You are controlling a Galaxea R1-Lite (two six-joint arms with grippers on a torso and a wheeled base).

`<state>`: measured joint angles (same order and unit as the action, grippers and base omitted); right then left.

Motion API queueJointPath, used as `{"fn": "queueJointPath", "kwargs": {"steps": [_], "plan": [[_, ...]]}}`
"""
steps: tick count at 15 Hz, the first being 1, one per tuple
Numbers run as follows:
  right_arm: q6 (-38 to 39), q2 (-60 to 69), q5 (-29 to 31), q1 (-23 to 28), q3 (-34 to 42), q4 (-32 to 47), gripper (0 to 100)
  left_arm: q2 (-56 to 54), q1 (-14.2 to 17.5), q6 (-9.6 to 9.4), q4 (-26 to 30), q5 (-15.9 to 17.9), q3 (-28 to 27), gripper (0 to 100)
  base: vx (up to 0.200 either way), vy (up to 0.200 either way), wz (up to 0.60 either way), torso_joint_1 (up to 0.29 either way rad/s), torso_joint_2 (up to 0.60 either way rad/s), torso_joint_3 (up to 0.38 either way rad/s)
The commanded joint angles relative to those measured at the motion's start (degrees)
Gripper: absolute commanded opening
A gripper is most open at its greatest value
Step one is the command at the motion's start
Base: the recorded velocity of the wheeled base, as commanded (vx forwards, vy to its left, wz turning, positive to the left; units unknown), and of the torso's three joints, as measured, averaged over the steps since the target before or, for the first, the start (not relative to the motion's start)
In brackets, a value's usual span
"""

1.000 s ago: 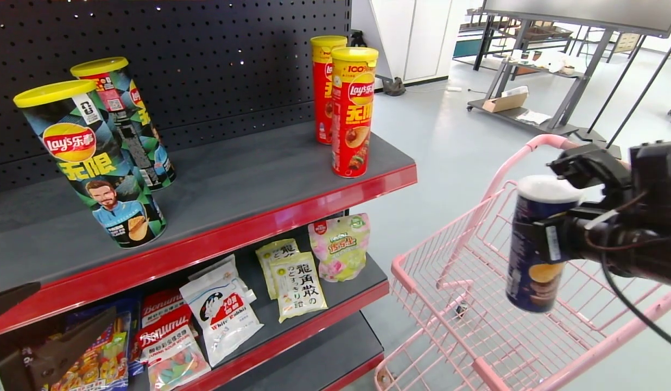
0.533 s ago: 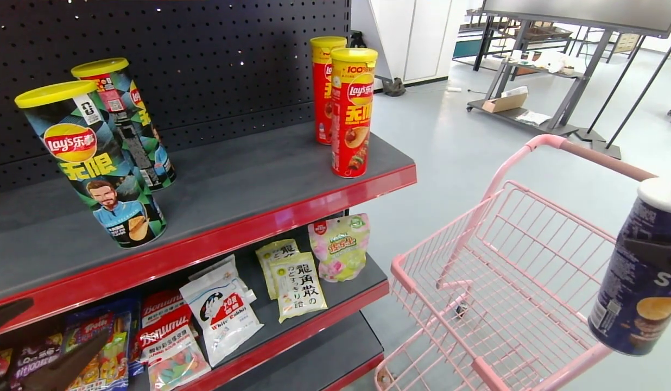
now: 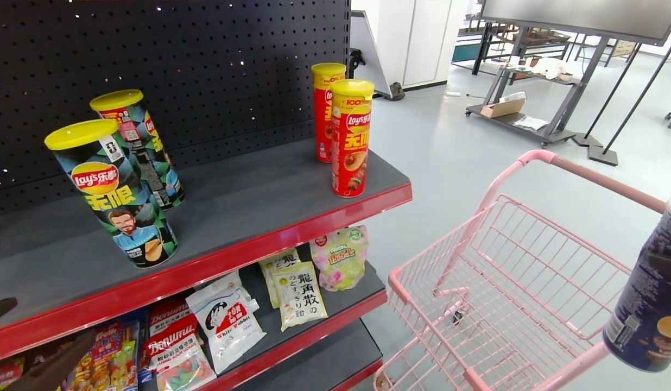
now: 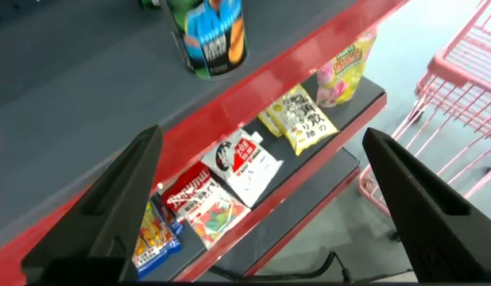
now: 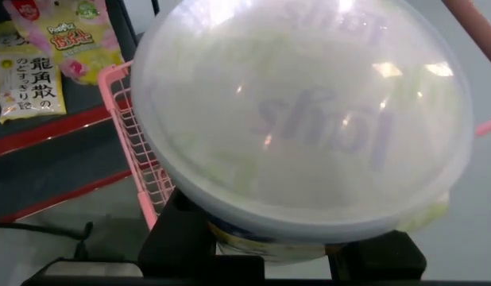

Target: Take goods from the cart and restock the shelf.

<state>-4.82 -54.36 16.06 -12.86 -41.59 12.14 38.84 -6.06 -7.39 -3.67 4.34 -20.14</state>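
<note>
- The left pincer [image 3: 55, 316] is hovering low in front of the shelf [image 3: 248, 190], at the red front edge of the top board. Its two fingers are standing wide apart with nothing between them.
- Two green and black chip cans [image 3: 115, 195] are standing upright on the top board, above and just beyond the left pincer. One is sitting behind the other, and both are wearing yellow lids.
- Snack bags are lying on the lower board, to the right of the left pincer and about level with it: a white bag [image 3: 227, 320], yellow bags [image 3: 297, 288] and a pink and green bag [image 3: 341, 258].
- Two red chip cans [image 3: 350, 138] are standing upright at the right end of the top board, well apart from the left pincer and roughly between the two pincers.
- The pink cart [image 3: 607, 182] is sitting on the floor beside the shelf, below and to the left of the right pincer.
- The right pincer [image 5: 281, 250] is clamping a dark blue chip can [image 3: 645, 309] by its sides and holding it in the air near the cart's right rim, well apart from the shelf. The can's clear lid [image 5: 301, 119] is facing the wrist camera.
</note>
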Motion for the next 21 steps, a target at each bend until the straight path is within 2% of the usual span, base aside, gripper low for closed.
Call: {"fn": "queueJointPath", "kwargs": {"steps": [1,11,21], "plan": [[0.0,0.5,0.0,0.0,0.3,-0.1,0,-0.2,0.0,0.00,0.0,0.1,-0.1,100,0.000,0.000,0.00,0.212,-0.53,-0.325],[-3.1,0.6,-0.1,0.0,2.0,-0.5,0,0.5,0.0,0.00,0.0,0.1,-0.7,100,0.000,0.000,0.00,0.145,-0.34,-0.201],[-2.7,1.5,-0.1,0.0,3.0,-0.6,0,1.9,0.3,-0.08,-0.2,0.2,-2.3,100,0.000,0.000,0.60,0.007,0.00,-0.002]]}}
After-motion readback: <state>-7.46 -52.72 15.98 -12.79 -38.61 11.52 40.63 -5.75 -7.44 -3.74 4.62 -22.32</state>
